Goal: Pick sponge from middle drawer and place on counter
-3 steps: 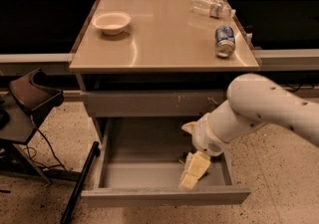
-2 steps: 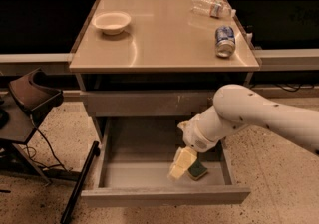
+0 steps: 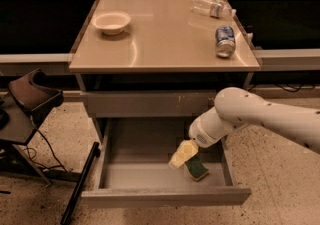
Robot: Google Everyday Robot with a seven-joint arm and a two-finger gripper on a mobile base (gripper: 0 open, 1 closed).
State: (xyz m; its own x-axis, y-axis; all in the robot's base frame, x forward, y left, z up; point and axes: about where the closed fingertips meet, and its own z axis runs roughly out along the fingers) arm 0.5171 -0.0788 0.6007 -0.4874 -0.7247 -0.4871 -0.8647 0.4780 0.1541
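One sponge now shows in the middle drawer, since the gripper has shifted left off it, though its hold cannot be told.

Speckled floor, dark side benches

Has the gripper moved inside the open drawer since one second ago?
Yes. The gripper has shifted left, away from the middle drawer's right wall, uncovering the sponge that is now at its right.
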